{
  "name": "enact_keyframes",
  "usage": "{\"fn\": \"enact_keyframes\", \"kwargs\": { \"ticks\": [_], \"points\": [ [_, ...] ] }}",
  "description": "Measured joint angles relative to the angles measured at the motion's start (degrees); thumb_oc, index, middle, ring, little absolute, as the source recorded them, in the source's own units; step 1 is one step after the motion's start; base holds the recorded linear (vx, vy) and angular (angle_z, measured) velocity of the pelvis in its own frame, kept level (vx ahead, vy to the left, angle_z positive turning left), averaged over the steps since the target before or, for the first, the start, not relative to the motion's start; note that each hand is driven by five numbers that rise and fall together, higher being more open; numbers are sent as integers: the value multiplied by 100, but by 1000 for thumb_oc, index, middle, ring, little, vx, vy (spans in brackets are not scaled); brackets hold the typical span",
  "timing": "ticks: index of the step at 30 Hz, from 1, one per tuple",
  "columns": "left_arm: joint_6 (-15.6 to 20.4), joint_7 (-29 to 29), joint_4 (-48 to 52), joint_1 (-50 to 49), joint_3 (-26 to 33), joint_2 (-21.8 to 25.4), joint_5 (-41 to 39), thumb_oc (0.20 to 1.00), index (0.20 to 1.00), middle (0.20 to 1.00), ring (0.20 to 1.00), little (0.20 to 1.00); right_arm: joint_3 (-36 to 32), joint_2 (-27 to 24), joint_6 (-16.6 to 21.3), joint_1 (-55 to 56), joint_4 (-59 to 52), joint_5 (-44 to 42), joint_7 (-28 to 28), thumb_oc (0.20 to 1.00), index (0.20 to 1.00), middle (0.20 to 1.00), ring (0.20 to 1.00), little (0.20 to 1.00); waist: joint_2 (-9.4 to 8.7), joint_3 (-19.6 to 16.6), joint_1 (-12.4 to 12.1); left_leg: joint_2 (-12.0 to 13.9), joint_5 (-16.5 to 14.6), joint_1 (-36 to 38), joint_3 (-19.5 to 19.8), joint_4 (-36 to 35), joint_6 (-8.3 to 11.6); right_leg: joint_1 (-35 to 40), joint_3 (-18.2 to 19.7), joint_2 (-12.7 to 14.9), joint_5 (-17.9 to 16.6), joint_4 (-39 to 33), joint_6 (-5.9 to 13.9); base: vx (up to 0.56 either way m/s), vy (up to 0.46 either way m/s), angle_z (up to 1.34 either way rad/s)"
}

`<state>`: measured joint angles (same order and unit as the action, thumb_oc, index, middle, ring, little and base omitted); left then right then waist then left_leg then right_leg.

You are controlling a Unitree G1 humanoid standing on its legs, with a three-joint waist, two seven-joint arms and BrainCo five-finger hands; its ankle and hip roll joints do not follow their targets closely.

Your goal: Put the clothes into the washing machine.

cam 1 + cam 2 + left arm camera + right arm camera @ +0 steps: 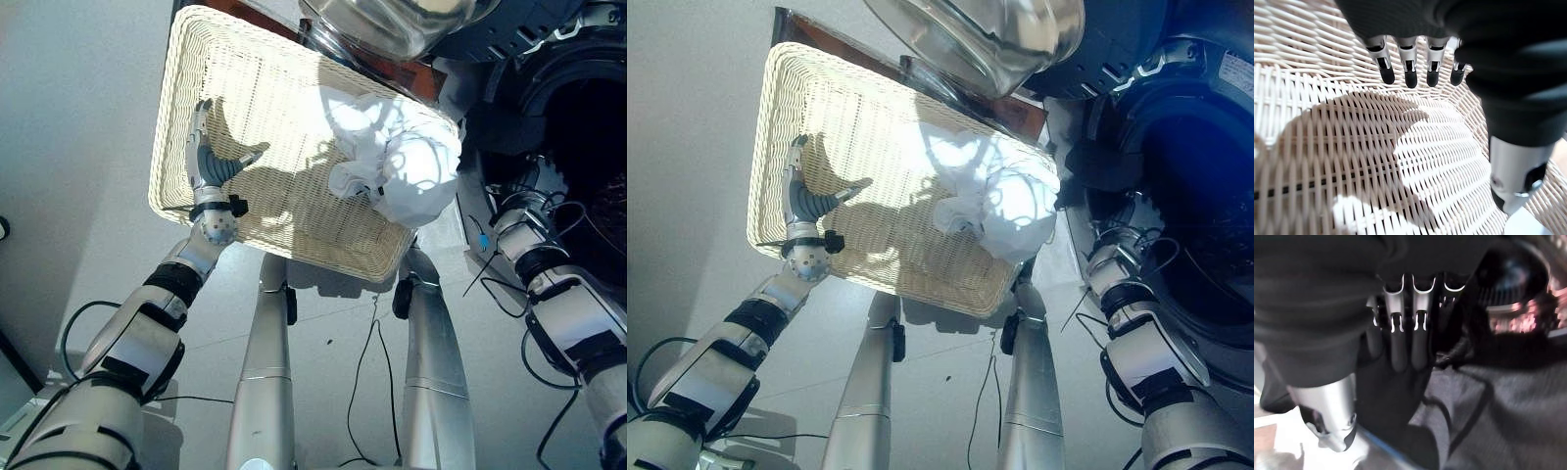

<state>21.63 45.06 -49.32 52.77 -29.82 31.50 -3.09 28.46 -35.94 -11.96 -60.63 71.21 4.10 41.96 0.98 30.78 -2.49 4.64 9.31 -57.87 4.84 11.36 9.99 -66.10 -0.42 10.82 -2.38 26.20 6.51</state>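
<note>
A white wicker basket (167,147) stands in front of me with a bundle of white clothes (402,157) in its right end. My left hand (211,171) hovers open over the basket's bare left part, its fingers (1408,73) straight above the weave and holding nothing. On the right is the washing machine's dark drum (1205,196), its glass door (989,29) swung open above the basket. My right arm reaches to the drum's mouth. There my right hand (1400,333) lies with straight fingers on a dark grey garment (1498,406), part of which hangs at the drum's rim (1102,162).
The basket rests on a brown support (823,39) close against the machine's front. Light grey floor (69,147) lies to the left of the basket and below it.
</note>
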Motion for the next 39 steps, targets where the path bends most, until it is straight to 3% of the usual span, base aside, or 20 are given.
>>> {"fn": "enact_keyframes", "kwargs": {
  "ticks": [6, 9, 22, 39],
  "points": [
    [-1, -5, 34, 18, -1, 53, -9, 1000, 1000, 1000, 1000, 1000, 141, -388, -222, -92, 17, -173, 339, 1000, 1000, 1000, 1000, 1000, 0, 0, 14, 0, 0, -18, 10, -23, 0, -5, -10, -1, 0, -25, 0, 2, -6, 0],
    [0, -25, 38, 30, 6, 112, -11, 1000, 1000, 1000, 1000, 1000, -143, -598, -232, -94, 23, -634, 527, 1000, 1000, 1000, 1000, 1000, -1, 0, 15, 14, 0, -26, 19, -36, 0, -5, -14, -16, 1, -41, -1, 10, -23, -1],
    [-1, -69, 76, 106, 3, 125, -7, 1000, 1000, 1000, 1000, 1000, -432, -649, -188, -138, 3, -1406, 607, 1000, 1000, 1000, 1000, 1000, -3, 2, 47, 20, 0, -97, 30, -58, 0, -71, -18, -25, -3, -71, -7, 0, 0, 0],
    [-4, -163, 75, 290, -5, 119, -14, 1000, 1000, 1000, 1000, 1000, 81, -296, 58, -401, -28, -977, -440, 1000, 1000, 1000, 1000, 1000, -3, 2, 57, 19, 2, -196, 22, -58, 0, -184, -18, -21, -9, -55, -13, 0, 0, 0]
  ]
}}
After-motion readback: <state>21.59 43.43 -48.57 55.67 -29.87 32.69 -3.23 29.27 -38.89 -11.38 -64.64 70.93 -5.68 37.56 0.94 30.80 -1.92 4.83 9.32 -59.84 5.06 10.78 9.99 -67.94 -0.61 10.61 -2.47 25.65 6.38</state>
